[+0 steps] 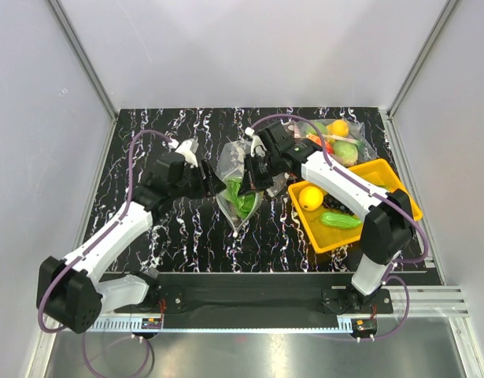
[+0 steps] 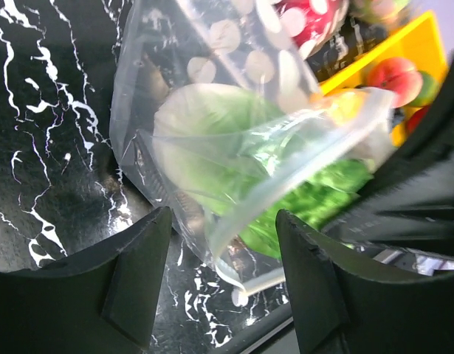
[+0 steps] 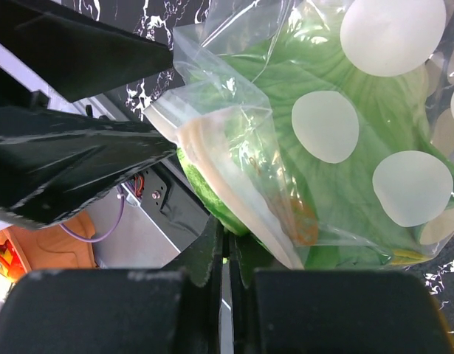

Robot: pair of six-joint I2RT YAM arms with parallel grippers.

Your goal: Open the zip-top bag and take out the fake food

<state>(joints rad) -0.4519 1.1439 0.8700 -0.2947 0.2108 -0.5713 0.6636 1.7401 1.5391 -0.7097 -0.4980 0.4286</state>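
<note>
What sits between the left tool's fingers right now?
A corner of the zip-top bag, lettuce inside, hangs in the left tool's open gap; the left wrist view shows it.

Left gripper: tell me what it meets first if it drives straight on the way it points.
The zip-top bag: its crinkled lower edge hangs right in front of the open left gripper, lettuce inside. Depth is unclear; it may sit partly between the fingers.

White shells, black joints noted on left arm (image 1: pixel 116 232), right arm (image 1: pixel 336 185); purple cables (image 1: pixel 131 169) looped alongside; fingers (image 2: pixel 134 273) moulded black, wedge-shaped.
</note>
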